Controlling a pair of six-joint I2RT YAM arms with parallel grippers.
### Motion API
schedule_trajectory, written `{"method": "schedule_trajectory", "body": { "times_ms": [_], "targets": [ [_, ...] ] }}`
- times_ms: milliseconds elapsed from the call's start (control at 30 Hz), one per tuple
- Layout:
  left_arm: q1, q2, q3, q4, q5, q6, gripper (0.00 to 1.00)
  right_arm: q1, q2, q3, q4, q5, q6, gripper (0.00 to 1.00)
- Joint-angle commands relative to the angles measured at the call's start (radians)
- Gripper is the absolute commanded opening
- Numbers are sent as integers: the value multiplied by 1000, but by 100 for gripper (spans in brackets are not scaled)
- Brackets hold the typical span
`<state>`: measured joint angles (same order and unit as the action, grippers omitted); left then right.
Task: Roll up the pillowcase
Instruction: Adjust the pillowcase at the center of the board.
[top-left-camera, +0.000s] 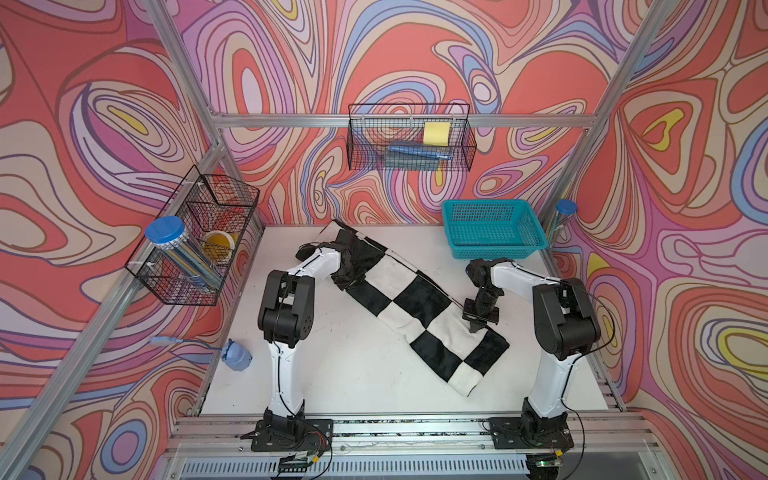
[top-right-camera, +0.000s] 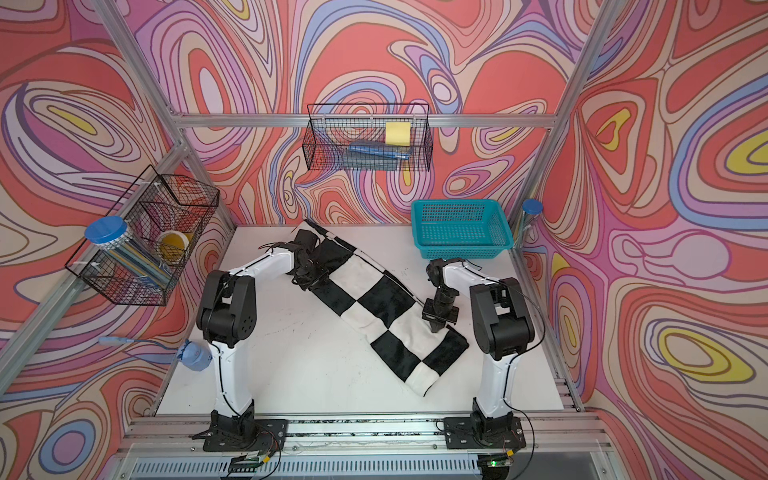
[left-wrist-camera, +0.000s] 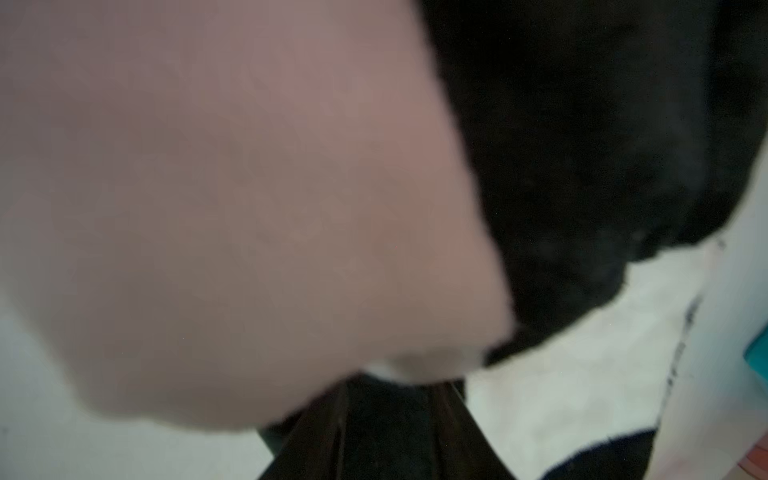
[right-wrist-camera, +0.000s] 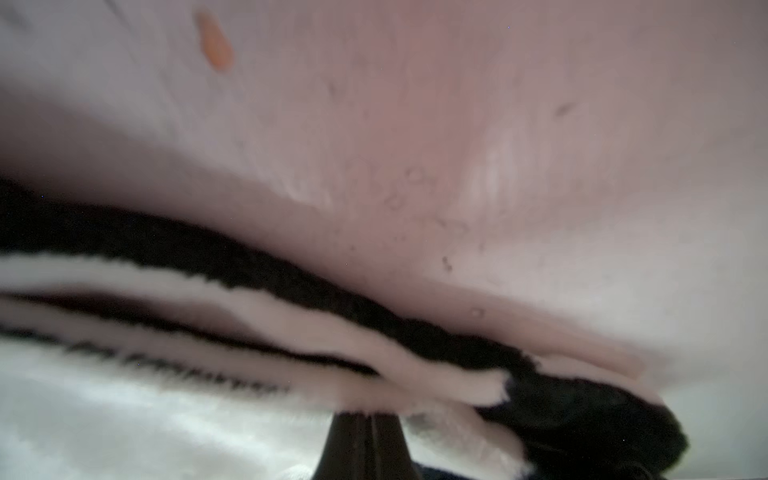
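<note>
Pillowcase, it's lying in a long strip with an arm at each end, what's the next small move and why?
Probably tip the bunched far end over with the left gripper, rolling toward the near end. The pillowcase lies as a flat diagonal strip, bunched only at that gripper, while the shut right gripper rests its tip on the strip near the other end, seemingly pinning it.

A teal basket (top-left-camera: 496, 250) stands at the far right corner of the white table (top-left-camera: 353, 365). A back rack (top-left-camera: 361, 139) of black wire hangs on the swirl-patterned wall, holding a yellow pad (top-left-camera: 436, 133) and a long blue item (top-left-camera: 415, 152). A side rack (top-left-camera: 174, 289) on the left rail holds a blue-lidded jar (top-left-camera: 165, 231) of thin sticks and a yellow tape roll (top-left-camera: 218, 246). A blue pouch (top-left-camera: 237, 356) lies by the table's left edge. A blue-capped tube (top-left-camera: 566, 206) stands near the basket, against the right frame post.
</note>
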<state>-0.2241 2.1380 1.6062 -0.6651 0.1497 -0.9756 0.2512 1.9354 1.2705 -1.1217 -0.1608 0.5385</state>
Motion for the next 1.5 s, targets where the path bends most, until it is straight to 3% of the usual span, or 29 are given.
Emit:
{"method": "schedule_trajectory", "body": {
  "times_ms": [0, 200, 333, 500, 633, 700, 833, 933, 1067, 1200, 1267, 1333, 1400, 1433, 1467],
  "targets": [
    [29, 36, 86, -91, -114, -55, 37, 116, -9, -57, -7, -45, 15, 0],
    [99, 156, 200, -125, -61, -32, 34, 331, -10, -105, 20, -213, 75, 0],
    [132, 280, 370, -159, 29, 68, 33, 437, 19, -66, 55, -330, 96, 0],
    [128, 422, 579, -166, 179, 145, 32, 501, 87, 22, 171, -470, 145, 0],
    [124, 410, 608, -159, 223, 161, 32, 507, 119, 98, 145, -430, 142, 0],
    [123, 337, 550, -163, 220, 179, 35, 508, 96, 122, 119, -400, 135, 0],
    [123, 95, 319, -131, 192, 208, 62, 506, 25, 151, 75, -373, 123, 0],
    [122, -80, 177, -139, 160, 214, 70, 507, -22, 162, 45, -352, 107, 2],
    [114, -241, 91, -308, 98, 230, 78, 507, -97, 137, -25, -290, 66, 30],
    [54, -411, -70, -513, 65, 259, 77, 495, -220, -2, -27, -265, 12, 60],
    [-8, -498, -186, -585, 47, 250, 77, 492, -260, -62, 1, -266, -5, 66],
    [-49, -584, -294, -610, 69, 221, 75, 488, -273, -82, 27, -248, -11, 67],
    [-69, -661, -385, -581, 33, 174, 73, 484, -258, -41, 55, -161, -16, 61],
    [-70, -682, -418, -563, 32, 146, 70, 476, -240, 1, 68, -121, -20, 50],
    [-70, -698, -451, -535, 53, 115, 65, 466, -206, 65, 78, -78, -31, 21]
  ]
}}
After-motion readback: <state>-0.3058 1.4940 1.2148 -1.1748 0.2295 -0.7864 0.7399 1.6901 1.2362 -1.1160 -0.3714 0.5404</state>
